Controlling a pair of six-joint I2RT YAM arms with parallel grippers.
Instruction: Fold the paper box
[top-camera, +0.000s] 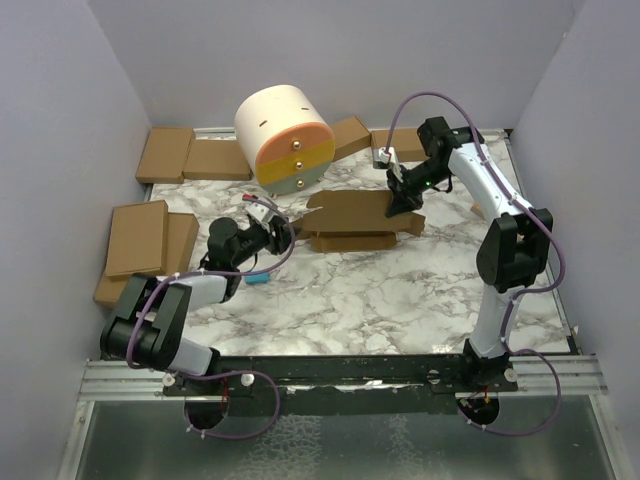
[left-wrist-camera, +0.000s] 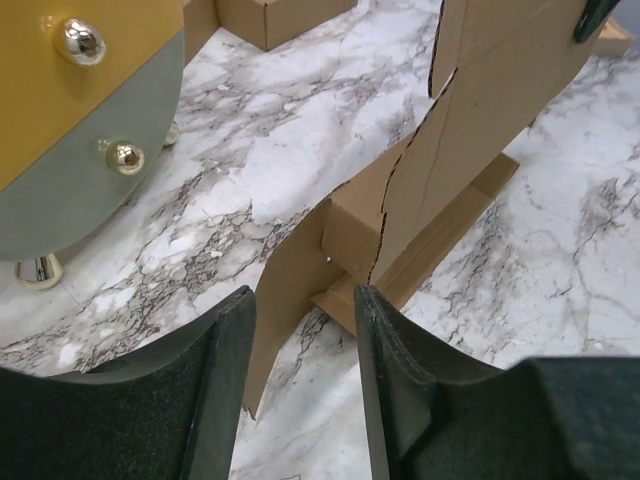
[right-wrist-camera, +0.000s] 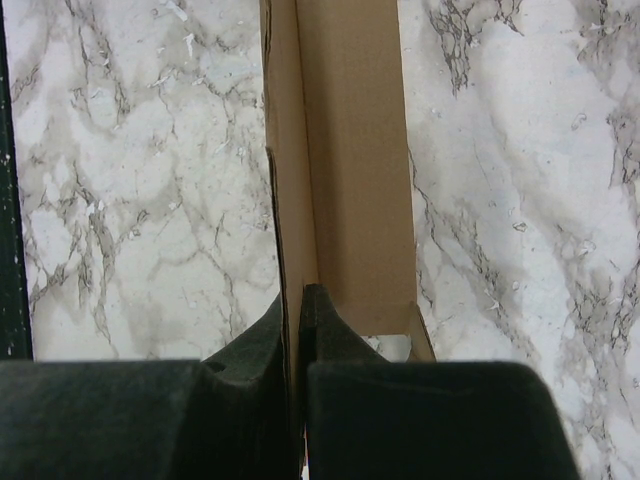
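Left gripper (left-wrist-camera: 303, 300) jaws stand partly apart, with a loose flap of the paper box (left-wrist-camera: 480, 130) passing through the gap, not clamped. Right gripper (right-wrist-camera: 300, 296) is pinched closed on an upright wall at the box's right end. Box lies partly folded, mid marble table (top-camera: 380, 290), near the rounded drawer unit (top-camera: 285, 140)

From above and behind, looking down on the whole bench (top-camera: 400, 290). Left wrist: low, close, facing across the marble. Right wrist: close, steeply down. Shared by all: paper box (top-camera: 350, 215).
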